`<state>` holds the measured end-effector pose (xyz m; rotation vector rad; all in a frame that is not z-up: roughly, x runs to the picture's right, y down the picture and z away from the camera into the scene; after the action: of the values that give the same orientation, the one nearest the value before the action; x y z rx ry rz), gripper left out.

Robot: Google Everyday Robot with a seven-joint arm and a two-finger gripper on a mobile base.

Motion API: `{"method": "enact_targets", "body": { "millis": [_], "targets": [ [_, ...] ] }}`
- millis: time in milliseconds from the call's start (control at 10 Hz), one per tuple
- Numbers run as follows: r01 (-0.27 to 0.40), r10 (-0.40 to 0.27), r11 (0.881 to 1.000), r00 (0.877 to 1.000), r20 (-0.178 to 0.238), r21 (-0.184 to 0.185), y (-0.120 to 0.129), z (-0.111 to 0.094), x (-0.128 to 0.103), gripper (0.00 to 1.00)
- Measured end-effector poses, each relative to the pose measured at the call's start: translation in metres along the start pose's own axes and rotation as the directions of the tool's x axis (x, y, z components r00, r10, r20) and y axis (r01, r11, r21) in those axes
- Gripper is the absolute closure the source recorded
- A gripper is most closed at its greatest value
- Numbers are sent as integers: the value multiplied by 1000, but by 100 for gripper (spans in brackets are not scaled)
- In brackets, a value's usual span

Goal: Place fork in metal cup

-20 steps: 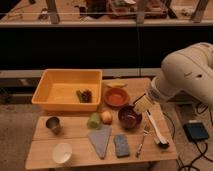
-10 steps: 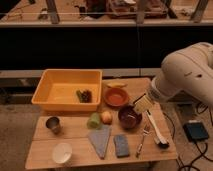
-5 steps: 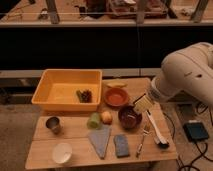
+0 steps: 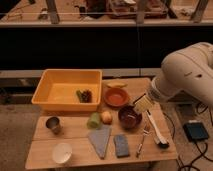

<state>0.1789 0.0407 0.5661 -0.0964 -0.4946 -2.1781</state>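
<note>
The fork (image 4: 141,142) is slim and silver and lies near the table's front right, between the blue sponge (image 4: 121,145) and a white-handled brush (image 4: 155,128). At the left side of the table stands the metal cup (image 4: 53,124), small, grey and upright. My gripper (image 4: 141,104) hangs on the white arm over the right part of the table, high above and just past the far right rim of the dark red bowl (image 4: 130,116). It is behind the fork and far to the right of the cup. Its pale fingers stand open with nothing in them.
A yellow bin (image 4: 50,91) with dark items fills the back left. An orange bowl (image 4: 116,96), a green object (image 4: 94,120), a round fruit (image 4: 106,117), a grey cloth (image 4: 101,140) and a white cup (image 4: 62,152) share the wooden table (image 4: 75,131). A blue device (image 4: 195,131) lies on the floor at right.
</note>
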Motion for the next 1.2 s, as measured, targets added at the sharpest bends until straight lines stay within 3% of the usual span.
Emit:
{"method": "enact_targets", "body": {
  "millis": [500, 600, 800, 900, 1100, 1200],
  "targets": [
    [-14, 14, 1000, 1000, 10, 0, 1, 1, -1, 20],
    [-52, 52, 999, 998, 37, -5, 6, 7, -1, 20],
    [-179, 180, 984, 978, 108, -20, 11, 31, -10, 20],
    [-273, 276, 961, 948, 158, -37, 13, 53, -22, 20],
    [-465, 469, 882, 854, 227, -72, 13, 91, -40, 20],
    [-552, 556, 829, 794, 247, -89, 15, 104, -50, 20]
  ]
}}
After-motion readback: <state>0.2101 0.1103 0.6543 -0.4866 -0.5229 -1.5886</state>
